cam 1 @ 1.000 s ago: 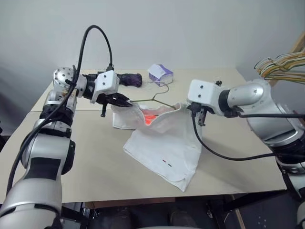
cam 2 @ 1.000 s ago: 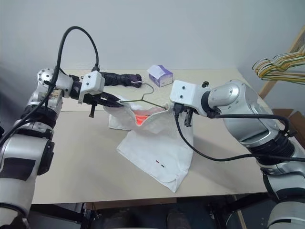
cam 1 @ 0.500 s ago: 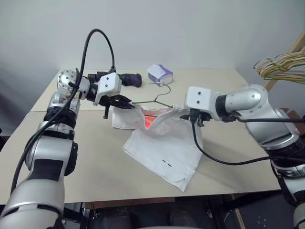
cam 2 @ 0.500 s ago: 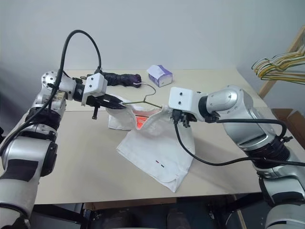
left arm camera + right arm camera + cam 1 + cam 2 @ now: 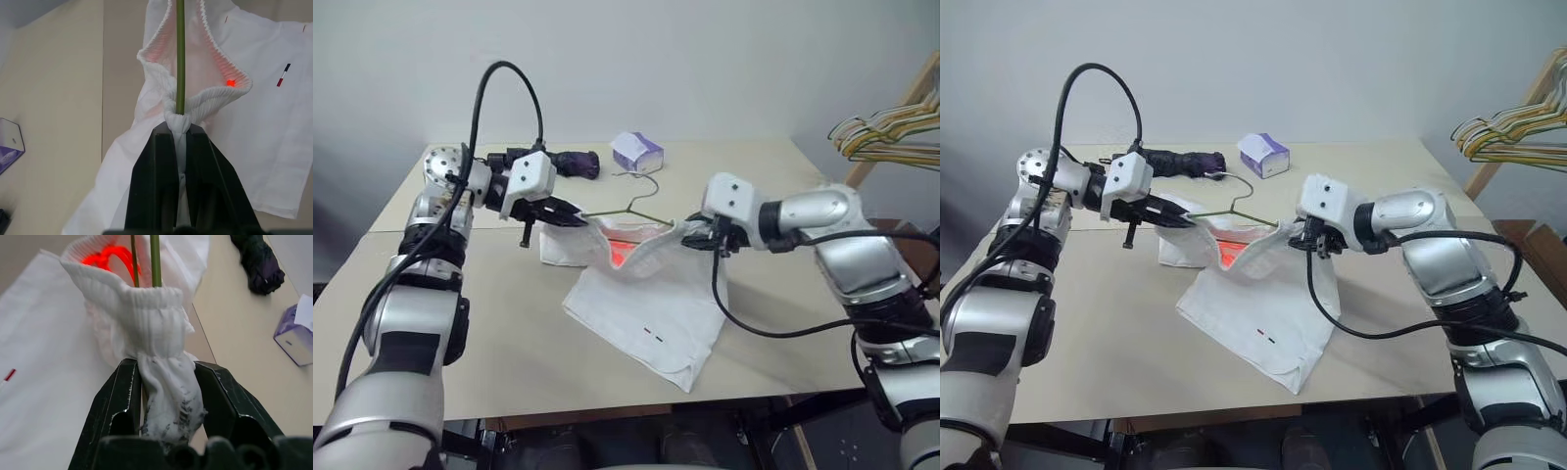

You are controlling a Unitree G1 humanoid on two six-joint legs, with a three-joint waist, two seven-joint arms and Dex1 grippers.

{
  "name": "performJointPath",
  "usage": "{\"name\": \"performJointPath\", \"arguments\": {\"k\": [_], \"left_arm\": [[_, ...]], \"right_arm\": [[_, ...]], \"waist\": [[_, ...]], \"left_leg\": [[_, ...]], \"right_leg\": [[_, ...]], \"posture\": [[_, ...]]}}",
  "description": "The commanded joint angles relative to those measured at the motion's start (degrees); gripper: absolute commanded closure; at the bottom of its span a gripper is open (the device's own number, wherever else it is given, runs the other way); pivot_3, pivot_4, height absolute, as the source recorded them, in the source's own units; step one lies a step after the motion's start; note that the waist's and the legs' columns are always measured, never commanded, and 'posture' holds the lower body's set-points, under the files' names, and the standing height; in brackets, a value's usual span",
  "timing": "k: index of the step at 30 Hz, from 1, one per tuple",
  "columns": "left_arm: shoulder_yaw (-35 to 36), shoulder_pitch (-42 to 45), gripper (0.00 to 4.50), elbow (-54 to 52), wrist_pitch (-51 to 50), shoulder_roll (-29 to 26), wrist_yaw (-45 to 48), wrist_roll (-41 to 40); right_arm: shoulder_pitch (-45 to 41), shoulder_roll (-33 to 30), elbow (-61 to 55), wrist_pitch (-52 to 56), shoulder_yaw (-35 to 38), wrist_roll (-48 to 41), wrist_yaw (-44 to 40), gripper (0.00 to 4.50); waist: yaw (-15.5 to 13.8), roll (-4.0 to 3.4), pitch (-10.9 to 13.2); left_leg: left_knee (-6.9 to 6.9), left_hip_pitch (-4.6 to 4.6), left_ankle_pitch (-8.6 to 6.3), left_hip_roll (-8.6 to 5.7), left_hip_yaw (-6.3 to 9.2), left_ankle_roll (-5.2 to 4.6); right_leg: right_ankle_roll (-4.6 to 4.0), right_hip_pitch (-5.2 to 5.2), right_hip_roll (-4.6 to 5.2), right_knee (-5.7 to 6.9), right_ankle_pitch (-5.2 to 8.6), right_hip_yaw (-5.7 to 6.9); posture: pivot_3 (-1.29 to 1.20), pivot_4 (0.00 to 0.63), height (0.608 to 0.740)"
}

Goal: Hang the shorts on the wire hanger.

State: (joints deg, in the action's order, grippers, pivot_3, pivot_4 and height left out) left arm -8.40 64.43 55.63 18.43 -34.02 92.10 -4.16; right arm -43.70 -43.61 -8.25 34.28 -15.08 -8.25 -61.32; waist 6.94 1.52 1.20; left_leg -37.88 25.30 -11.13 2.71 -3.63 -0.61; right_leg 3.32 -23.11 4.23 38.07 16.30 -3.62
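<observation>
Stretching the waistband over the hanger's ends; the step in hand is seating it, judged. Head views: shorts [image 5: 641, 313] lie on the table [image 5: 489, 343], waistband lifted between both grippers, hanger [image 5: 631, 203] threaded through, hook toward the tissue box [image 5: 637, 152]. Left gripper [image 5: 570, 214] and right gripper [image 5: 697, 238] hold opposite ends.

Left wrist view: jaws clamped together on bunched waistband and wire [image 5: 180, 58], a detail hidden from the head.

Right wrist view: fingers [image 5: 120, 401] pinch a thick wad of waistband. Next move probably calls for releasing without slippage.
</observation>
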Motion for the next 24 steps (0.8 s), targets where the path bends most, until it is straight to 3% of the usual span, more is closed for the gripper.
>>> {"name": "performJointPath", "arguments": {"k": [1, 6, 9, 13, 18, 19, 24], "left_arm": [[1.7, 1.5, 4.5, -2.3, -0.6, -0.1, 0.4, -1.9], [1.1, 1.3, 4.5, -3.3, -1.0, -0.3, 0.4, -3.4], [0.8, 1.1, 4.5, -3.5, -1.1, -0.5, 0.4, -3.4], [1.0, 1.0, 4.5, -3.0, -0.7, -0.7, 0.4, -2.7], [1.4, 1.0, 4.5, -2.1, -1.2, -0.4, 0.0, -2.0], [1.7, 1.1, 3.79, -1.8, -1.6, -0.2, -0.4, -2.2], [2.3, 1.5, 2.29, -0.6, -0.9, 0.4, -1.7, -2.0]], "right_arm": [[-0.7, 0.0, -0.9, 0.5, 1.9, -2.0, -1.3, 2.51], [-1.0, 0.9, 0.7, 0.8, 1.0, -1.8, -0.6, 2.51], [-1.3, 1.6, 1.6, 1.1, 0.8, -1.3, -0.2, 3.05], [-1.2, 1.8, 1.7, 1.3, 1.2, -1.5, 0.0, 4.42], [-0.7, 1.8, 1.6, 1.6, 1.4, -1.2, 0.8, 4.46], [-0.5, 1.8, 1.5, 1.6, 1.5, -1.2, 0.9, 4.5], [0.5, 1.8, 0.2, 2.8, 2.3, -2.0, 1.8, 4.5]], "waist": [[0.0, 0.0, 0.0], [0.1, 0.0, 0.0], [0.1, 0.0, 0.0], [0.0, 0.0, 0.0], [0.0, 0.0, 0.0], [0.0, 0.0, 0.0], [0.0, 0.0, 0.0]], "left_leg": [[0.0, 0.0, 0.0, 0.0, 0.0, 0.0], [0.0, -0.01, 0.0, 0.0, 0.0, 0.0], [0.0, -0.01, 0.0, 0.0, 0.0, 0.0], [0.0, 0.0, 0.0, 0.0, 0.0, 0.0], [0.0, 0.0, 0.0, 0.0, -0.01, 0.0], [0.0, -0.01, 0.0, 0.0, 0.0, 0.0], [0.0, 0.0, 0.0, 0.0, -0.01, 0.0]], "right_leg": [[0.0, 0.0, 0.0, 0.01, 0.0, 0.0], [0.0, 0.0, 0.0, 0.0, 0.0, 0.0], [0.0, -0.01, 0.0, 0.01, 0.0, 0.0], [0.0, -0.01, 0.0, 0.01, 0.0, 0.0], [0.0, -0.01, 0.0, 0.01, 0.0, 0.0], [0.0, -0.01, 0.0, 0.01, 0.0, 0.0], [0.0, -0.01, 0.0, 0.0, 0.0, 0.0]], "posture": [[-0.11, 0.0, 0.74], [-0.1, 0.0, 0.74], [-0.1, 0.0, 0.74], [-0.1, 0.0, 0.74], [-0.1, 0.0, 0.74], [-0.11, 0.0, 0.74], [-0.11, 0.0, 0.74]]}}
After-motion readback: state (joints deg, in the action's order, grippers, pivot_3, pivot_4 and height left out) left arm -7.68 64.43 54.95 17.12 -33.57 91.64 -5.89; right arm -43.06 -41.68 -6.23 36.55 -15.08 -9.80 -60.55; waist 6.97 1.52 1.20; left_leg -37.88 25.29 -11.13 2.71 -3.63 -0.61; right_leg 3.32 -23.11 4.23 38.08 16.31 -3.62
